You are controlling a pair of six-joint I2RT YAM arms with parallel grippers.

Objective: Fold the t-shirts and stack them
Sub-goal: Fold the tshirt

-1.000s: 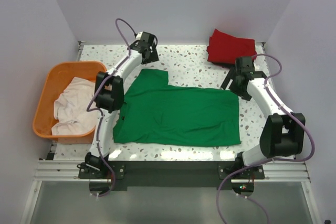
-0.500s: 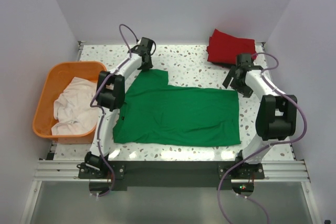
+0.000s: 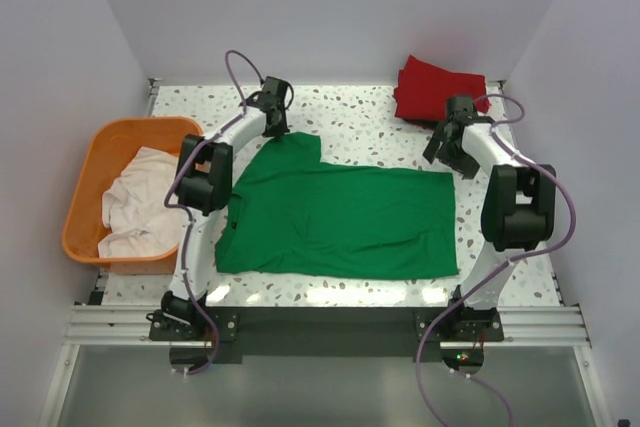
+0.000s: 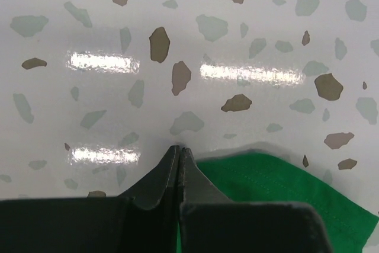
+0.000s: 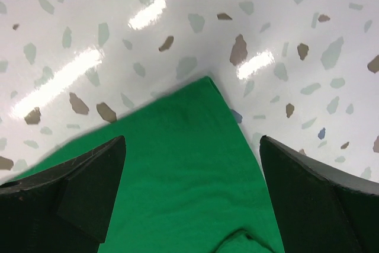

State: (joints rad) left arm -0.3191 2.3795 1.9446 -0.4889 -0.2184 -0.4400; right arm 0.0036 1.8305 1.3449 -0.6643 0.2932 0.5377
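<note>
Left tool (image 4: pixel 179 149) sits closed against the green t-shirt (image 4: pixel 266 182) edge just right of its tips, catch unconfirmed; right tool (image 5: pixel 192 140) stands open astride the corner beneath: confirm both hold fabric before lifting together.

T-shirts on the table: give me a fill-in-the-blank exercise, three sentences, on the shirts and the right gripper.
The t-shirt spread flat on the table is ____. The folded red t-shirt lies at the table's far ____ corner. The right gripper hangs over a corner of the spread shirt with its jaws ____.
Missing words: green; right; open.
</note>
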